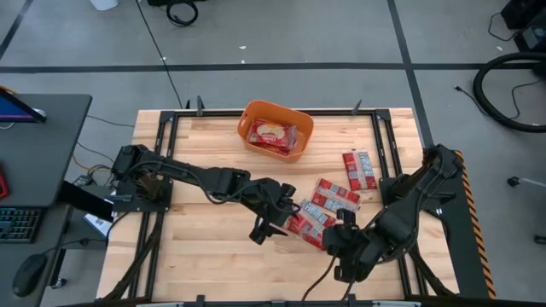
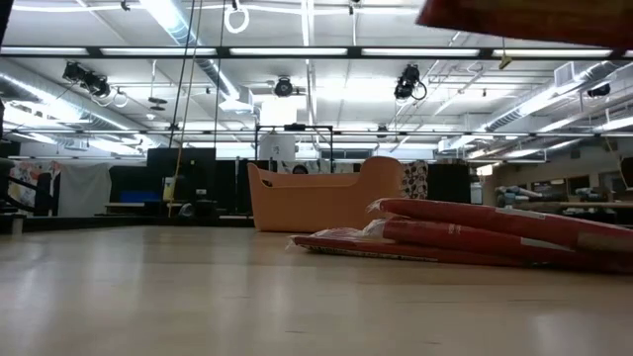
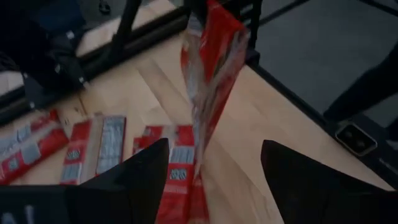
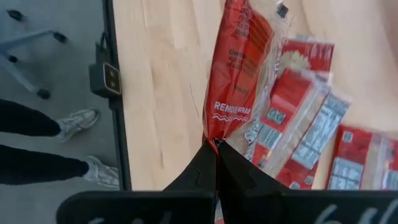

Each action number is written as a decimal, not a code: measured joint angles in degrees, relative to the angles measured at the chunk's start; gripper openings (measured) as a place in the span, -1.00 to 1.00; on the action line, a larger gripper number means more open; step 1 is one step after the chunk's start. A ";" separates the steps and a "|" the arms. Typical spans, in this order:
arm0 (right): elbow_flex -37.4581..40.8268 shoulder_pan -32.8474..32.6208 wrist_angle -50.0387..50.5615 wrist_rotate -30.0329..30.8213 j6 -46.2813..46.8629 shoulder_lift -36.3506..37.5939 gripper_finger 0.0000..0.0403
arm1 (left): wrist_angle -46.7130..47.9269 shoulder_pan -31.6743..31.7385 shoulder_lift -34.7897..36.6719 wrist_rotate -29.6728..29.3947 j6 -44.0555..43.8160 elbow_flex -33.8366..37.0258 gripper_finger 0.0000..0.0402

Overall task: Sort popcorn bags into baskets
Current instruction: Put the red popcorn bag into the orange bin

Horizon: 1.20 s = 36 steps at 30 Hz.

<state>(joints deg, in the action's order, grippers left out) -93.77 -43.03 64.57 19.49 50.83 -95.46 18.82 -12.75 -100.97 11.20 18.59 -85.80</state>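
**Handover over the pile, tub barely filled**

Fingers of the left gripper (image 3: 211,180) stand spread wide, with a popcorn bag (image 3: 211,56) hanging upright in the gap between them and neither finger visibly pressing on it. Fingers of the right gripper (image 4: 216,163) are closed tight together, pinching the bottom edge of that same red bag (image 4: 239,74), so the right arm appears to carry it alone.

Seen from above, both grippers meet just past the table's centre toward 5 o'clock, the left gripper (image 1: 271,213) reaching in from 9 o'clock and the right gripper (image 1: 341,234) from 3 o'clock. Directly beneath and beside them lies a loose pile of bags (image 1: 320,209), several overlapping. Two more bags (image 1: 359,169) lie side by side toward 3 o'clock, apart from the pile.

At 12 o'clock, near the far edge of the table (image 1: 205,247), sits the orange tub (image 1: 252,115). It holds at least one bag (image 1: 271,134); whether more lie under it cannot be told.

By this showing the sorting looks early: most bags are still out on the wood, and the lifted one is well apart from the tub.
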 joint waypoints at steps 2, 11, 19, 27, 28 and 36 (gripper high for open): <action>0.01 0.93 -1.07 0.25 -1.59 1.24 -0.99 | -0.50 0.00 0.00 0.00 -0.22 0.00 0.29; -0.01 6.58 -10.58 0.92 -11.61 4.97 -0.97 | -1.09 0.17 0.01 0.43 -4.00 0.00 0.06; 0.01 10.45 -12.65 -1.57 -12.52 5.17 -0.96 | -0.90 0.72 0.11 0.53 -4.52 -0.48 -0.62; 0.01 12.95 -10.70 -2.01 -8.55 6.27 -0.76 | 1.94 3.22 1.75 0.45 -6.36 -0.48 -0.86; 0.01 13.25 -10.55 -1.99 -8.42 6.63 -0.71 | 2.46 3.89 2.19 0.44 -6.39 -0.48 -0.85; 0.01 16.22 -0.33 0.24 -7.26 14.12 -0.32 | 11.63 11.70 5.59 3.72 -9.68 -0.50 -0.86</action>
<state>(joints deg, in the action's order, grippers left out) -93.76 -26.81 64.25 19.73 43.57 -81.34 30.45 -1.05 -95.37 14.92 8.91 -86.30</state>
